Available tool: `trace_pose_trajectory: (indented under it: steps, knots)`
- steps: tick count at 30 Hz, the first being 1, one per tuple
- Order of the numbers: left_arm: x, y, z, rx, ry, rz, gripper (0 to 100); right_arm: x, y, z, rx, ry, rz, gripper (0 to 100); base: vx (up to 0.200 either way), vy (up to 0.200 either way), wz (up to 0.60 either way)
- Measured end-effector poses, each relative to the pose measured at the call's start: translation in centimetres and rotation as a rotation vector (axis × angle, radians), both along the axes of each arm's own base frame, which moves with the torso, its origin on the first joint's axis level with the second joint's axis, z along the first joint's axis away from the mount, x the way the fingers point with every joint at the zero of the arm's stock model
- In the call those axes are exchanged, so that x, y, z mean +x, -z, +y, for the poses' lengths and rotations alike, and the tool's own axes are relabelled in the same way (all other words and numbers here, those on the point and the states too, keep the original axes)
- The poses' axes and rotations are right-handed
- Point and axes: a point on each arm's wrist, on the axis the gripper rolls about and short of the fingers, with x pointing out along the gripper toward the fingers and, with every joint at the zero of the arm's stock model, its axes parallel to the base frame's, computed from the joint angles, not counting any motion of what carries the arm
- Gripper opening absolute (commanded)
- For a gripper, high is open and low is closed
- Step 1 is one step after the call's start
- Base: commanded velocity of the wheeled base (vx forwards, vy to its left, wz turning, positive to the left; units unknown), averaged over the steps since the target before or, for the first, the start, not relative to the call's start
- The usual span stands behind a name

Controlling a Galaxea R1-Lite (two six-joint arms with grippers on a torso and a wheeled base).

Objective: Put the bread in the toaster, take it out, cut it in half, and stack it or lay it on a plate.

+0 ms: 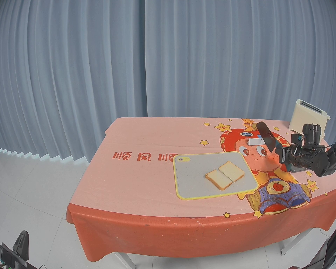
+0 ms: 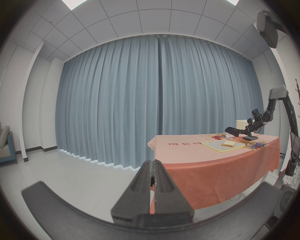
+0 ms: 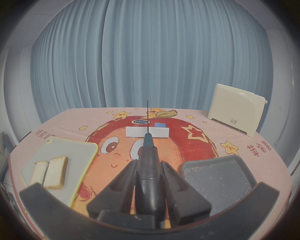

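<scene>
My right jaws are clenched on a knife (image 1: pixel 266 136) over the right side of the bench (image 1: pixel 140 185), near the cream toaster (image 1: pixel 308 117) at the far right corner. The two bread halves (image 1: pixel 224 175) lie touching on the yellow-rimmed cutting board (image 1: pixel 196 185) mid-bench. A dark plate (image 3: pixel 218 182) sits just right of the knife. My left jaws are pressed together, empty, well off the bench's near left.

Bright even light from ceiling light panels (image 2: pixel 73 3), shadows faint, curtain (image 1: pixel 140 52) bowed by fisheye, wrist-view corners dark
</scene>
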Motion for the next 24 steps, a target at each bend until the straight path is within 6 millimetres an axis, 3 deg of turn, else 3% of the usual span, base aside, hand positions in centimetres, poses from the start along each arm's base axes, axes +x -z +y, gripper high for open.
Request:
trace_pose_trajectory:
  steps: [24]
  knots:
    - [0.0,0.0,0.0,0.0,0.0,0.0,0,0.14,0.41,-0.16,-0.001,0.005,0.013,0,0.0,0.0,0.0]
